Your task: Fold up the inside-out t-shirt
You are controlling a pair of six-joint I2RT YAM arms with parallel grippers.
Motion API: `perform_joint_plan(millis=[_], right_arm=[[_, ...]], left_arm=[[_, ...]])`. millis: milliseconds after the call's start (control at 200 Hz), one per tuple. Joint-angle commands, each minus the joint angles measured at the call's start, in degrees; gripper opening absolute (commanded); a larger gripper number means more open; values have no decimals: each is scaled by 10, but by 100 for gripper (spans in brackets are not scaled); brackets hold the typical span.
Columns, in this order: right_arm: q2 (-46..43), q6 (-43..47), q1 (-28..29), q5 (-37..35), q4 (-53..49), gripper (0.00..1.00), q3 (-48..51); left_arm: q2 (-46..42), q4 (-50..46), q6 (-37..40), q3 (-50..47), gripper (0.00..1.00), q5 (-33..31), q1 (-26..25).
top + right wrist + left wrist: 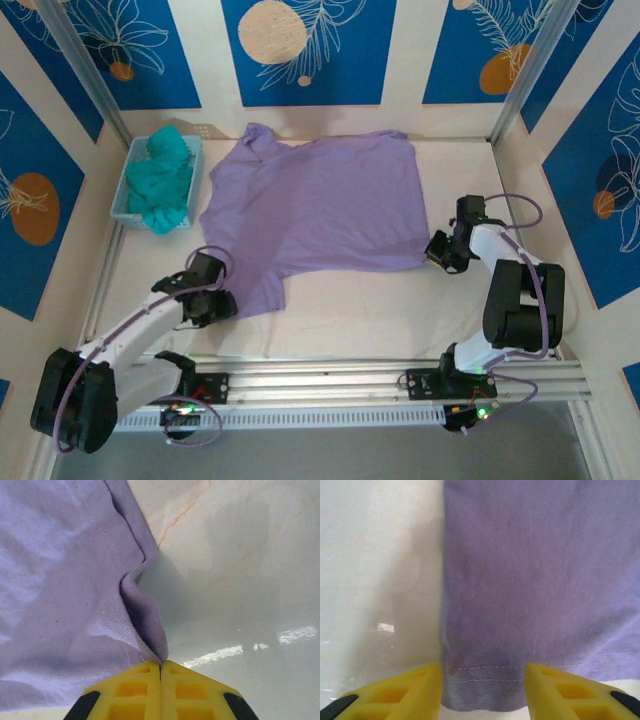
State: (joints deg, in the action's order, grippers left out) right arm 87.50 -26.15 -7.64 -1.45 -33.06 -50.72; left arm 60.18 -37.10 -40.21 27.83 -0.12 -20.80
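Softly creased, the lavender t-shirt [320,205] bunches at the right pincer [160,665].

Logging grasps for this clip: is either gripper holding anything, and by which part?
Right gripper pinches the t-shirt at its near-right corner; left gripper is open.

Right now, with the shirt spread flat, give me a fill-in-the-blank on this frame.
1. The right gripper is ____ on the lavender t-shirt's edge.
2. The left gripper is ____, its fingers straddling the stitched hem.
3. In the top view, the teal garment lies in a basket to the shirt's ____.
Missing: shut; open; left.
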Motion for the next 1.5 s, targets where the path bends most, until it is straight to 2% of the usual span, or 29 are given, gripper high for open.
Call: perform_joint_plan(millis=[0, 210, 540, 750, 925, 1105, 1225, 1345, 1495], right_arm=[[-16, 1, -4, 17, 5, 0, 10], [-12, 2, -5, 21, 11, 0, 13], [-41, 0, -10, 5, 26, 0, 35], [-105, -2, -18, 7, 39, 0, 61], [-199, -19, -28, 8, 42, 0, 110], [-309, -41, -57, 14, 34, 0, 158], [-371, -47, -76, 18, 15, 0, 175], [-421, -48, -93, 24, -12, 0, 179], [-463, -59, -95, 17, -27, 0, 177]], left_arm=[[10, -5, -10, -17, 45, -10, -8], [31, 29, -5, -35, 36, -6, -8], [26, 52, 11, -44, 0, 1, -8], [-58, 18, 2, -26, 0, 0, -8], [-186, -62, -38, 5, 0, 6, -8], [-296, -125, -96, 17, 0, 42, -9], [-357, -196, -109, 62, 0, 38, -8], [-389, -263, -106, 126, 0, 20, -8], [-378, -290, -92, 200, 0, 7, -9]])
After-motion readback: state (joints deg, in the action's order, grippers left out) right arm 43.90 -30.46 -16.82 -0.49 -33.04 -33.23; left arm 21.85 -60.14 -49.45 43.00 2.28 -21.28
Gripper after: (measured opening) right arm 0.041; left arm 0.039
